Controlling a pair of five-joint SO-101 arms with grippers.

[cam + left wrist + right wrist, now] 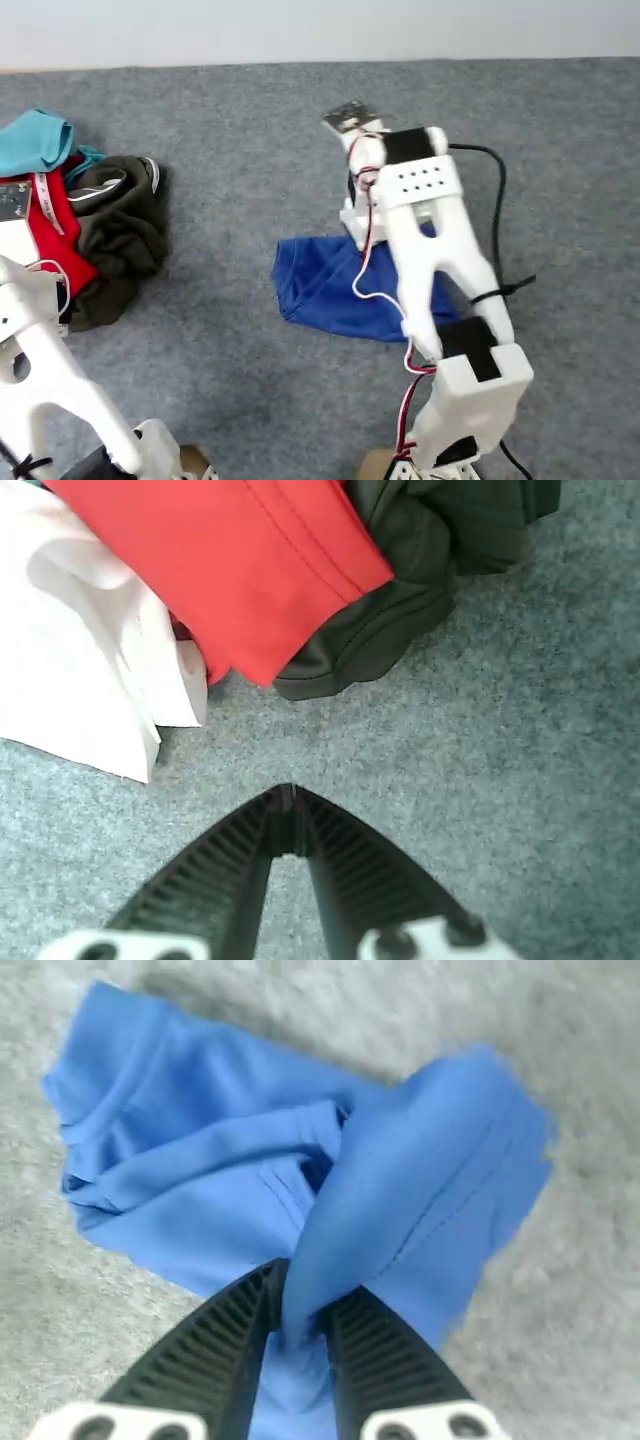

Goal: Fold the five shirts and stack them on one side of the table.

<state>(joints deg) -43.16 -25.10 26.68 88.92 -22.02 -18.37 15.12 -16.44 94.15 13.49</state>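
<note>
Right gripper (300, 1295): clamped narrow on a raised fold of the blue shirt (230, 1150), cloth bunched between the ribbed fingers (225, 1330) and draping away to both sides. Rest of that shirt down on the grey table (220, 200), about mid-table, under the outstretched right arm. Long axis roughly across the table in the high view, slightly slanted. Grip back from the shirt's far edge, counted from the arm's base. Possibly doubled over once already, though hard to judge from the creases alone.

Left gripper (292, 798): fingers pressed together, nothing between them, poised above bare table just short of the pile. Ahead of its tips: red shirt (250, 560) lying over a dark olive shirt (400, 620), white shirt (70, 670) beside the red. Teal shirt (40, 140) at the far end of the same heap in the high view.

Heap at the table's left edge, blue shirt well apart from it toward the middle. Nearer to the blue shirt by far: the right arm. Nearer to the heap: the left.

Judged next: draw the held fold leftward, along the shirt's long axis, and lay it flat, staying low to avoid dragging the loose half along. Risk: thin cloth slipping free mid-lift.
</note>
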